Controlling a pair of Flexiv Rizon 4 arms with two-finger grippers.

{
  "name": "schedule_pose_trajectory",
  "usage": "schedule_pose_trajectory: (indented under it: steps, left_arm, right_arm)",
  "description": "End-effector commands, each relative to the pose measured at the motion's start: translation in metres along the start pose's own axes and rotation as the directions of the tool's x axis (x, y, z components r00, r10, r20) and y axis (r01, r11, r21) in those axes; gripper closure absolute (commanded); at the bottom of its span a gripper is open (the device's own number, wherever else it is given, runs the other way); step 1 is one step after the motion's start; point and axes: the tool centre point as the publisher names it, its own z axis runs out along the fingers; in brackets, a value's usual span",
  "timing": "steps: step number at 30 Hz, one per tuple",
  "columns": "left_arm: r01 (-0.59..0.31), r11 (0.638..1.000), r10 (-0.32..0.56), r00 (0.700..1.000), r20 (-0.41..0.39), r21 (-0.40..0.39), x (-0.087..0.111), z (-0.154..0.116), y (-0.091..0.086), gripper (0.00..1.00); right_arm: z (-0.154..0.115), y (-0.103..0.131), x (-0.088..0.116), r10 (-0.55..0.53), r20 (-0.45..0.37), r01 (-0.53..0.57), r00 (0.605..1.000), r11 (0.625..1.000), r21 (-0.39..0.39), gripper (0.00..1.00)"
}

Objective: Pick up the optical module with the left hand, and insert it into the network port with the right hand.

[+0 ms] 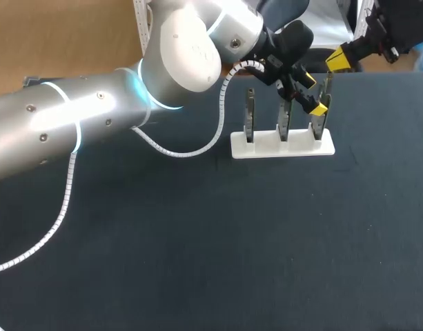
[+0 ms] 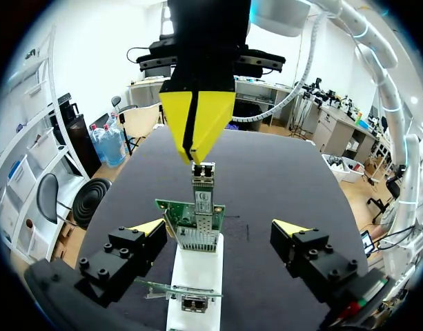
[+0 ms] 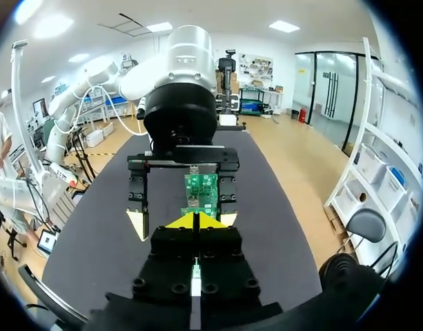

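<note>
The optical module (image 2: pixel 202 196) stands upright in the port of a green circuit board (image 2: pixel 171 214), which sits in a white stand (image 2: pixel 197 265). My right gripper (image 2: pixel 195 160) is shut, and its yellow tips meet right at the module's outer end; I cannot tell whether they pinch it. In the right wrist view that gripper (image 3: pixel 196 222) points at the same board (image 3: pixel 201 187). My left gripper (image 2: pixel 218 229) is open, one finger on each side of the board and touching nothing. In the head view the left gripper (image 1: pixel 310 93) is at the stand's right end, with the right gripper (image 1: pixel 337 59) just beyond.
The white stand (image 1: pixel 282 146) holds three upright boards at the back right of the dark table. My left arm (image 1: pixel 94 117) crosses the back left, trailing a white coiled cable (image 1: pixel 66 200). A second board (image 2: pixel 183 293) sits in the stand under the left gripper.
</note>
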Motion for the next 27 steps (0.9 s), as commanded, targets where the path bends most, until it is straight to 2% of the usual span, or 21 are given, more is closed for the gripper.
schedule_pose_trajectory:
  steps: [1, 27]
  left_arm:
    - [0.001, 1.000, -0.001, 1.000, -0.005, 0.002, -0.001, 0.001, 0.001, 0.00]
    - [0.001, 1.000, -0.001, 1.000, -0.005, 0.002, -0.001, 0.001, 0.001, 0.00]
  right_arm:
    - [0.000, 0.001, 0.002, 0.006, -0.003, -0.006, 1.000, 1.000, -0.004, 1.00]
    - [0.019, 0.002, 0.030, 0.088, -0.031, -0.089, 0.996, 0.995, -0.035, 1.00]
